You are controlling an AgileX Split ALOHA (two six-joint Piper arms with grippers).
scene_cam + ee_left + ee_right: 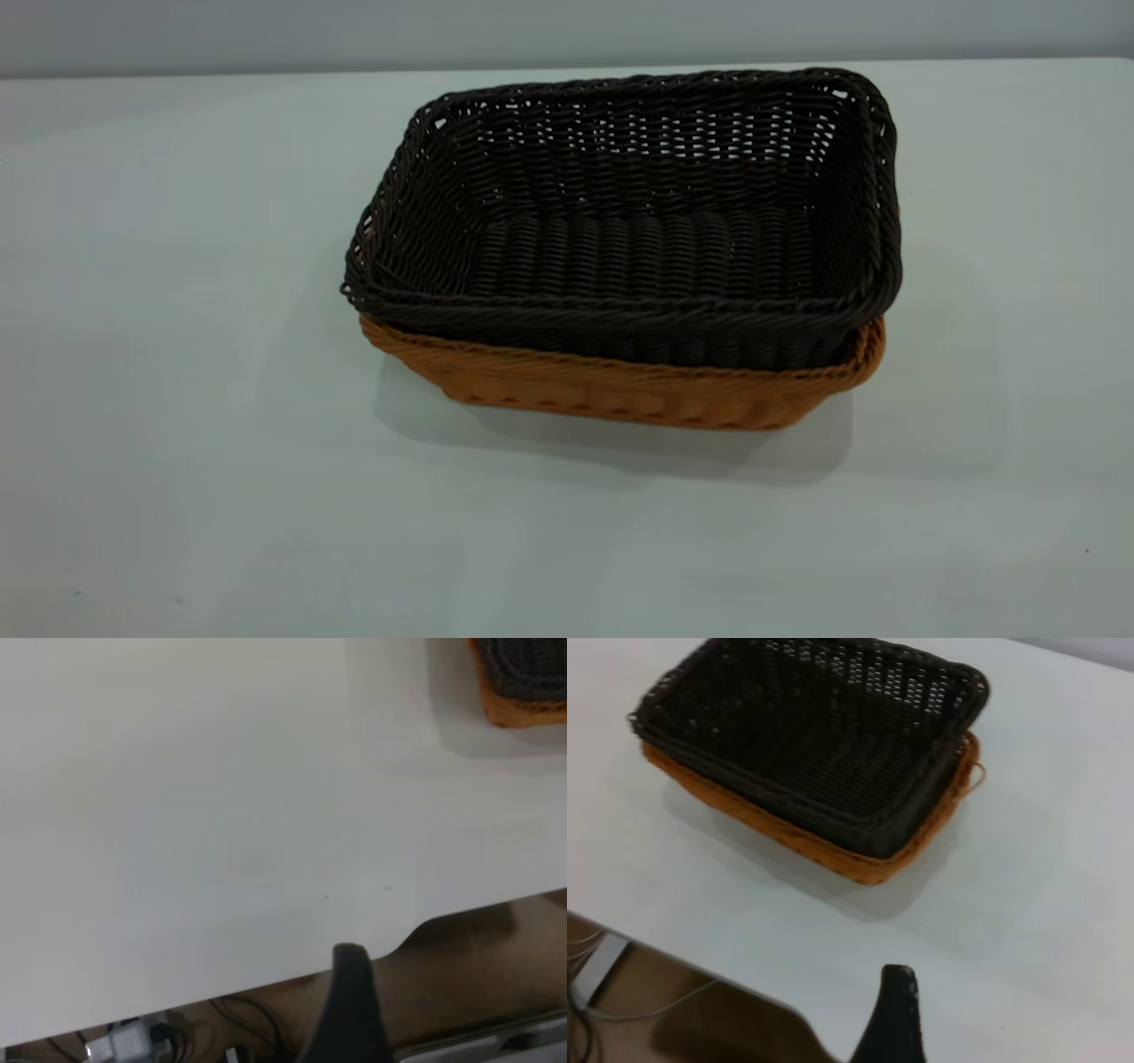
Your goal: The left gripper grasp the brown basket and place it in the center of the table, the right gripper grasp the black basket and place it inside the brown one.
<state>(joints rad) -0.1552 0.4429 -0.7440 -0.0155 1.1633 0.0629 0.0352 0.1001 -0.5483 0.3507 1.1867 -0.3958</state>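
The black basket (638, 221) sits nested inside the brown basket (620, 394) at the middle of the table (177, 399). Only the brown basket's rim and front wall show below the black rim. Neither gripper shows in the exterior view. My left gripper (425, 1023) hangs over the table's edge, far from the baskets; one black finger (353, 1001) shows, with nothing held. A corner of the brown basket (523, 713) is far off in that view. My right gripper (966, 1028) is also near the table's edge, apart from the black basket (815, 735) and brown basket (859, 864), and empty.
Bare tabletop surrounds the baskets on all sides. The table's edge (266, 983) with cables and a brown floor below shows in the left wrist view. The same edge (700, 970) shows in the right wrist view. A grey wall stands behind the table.
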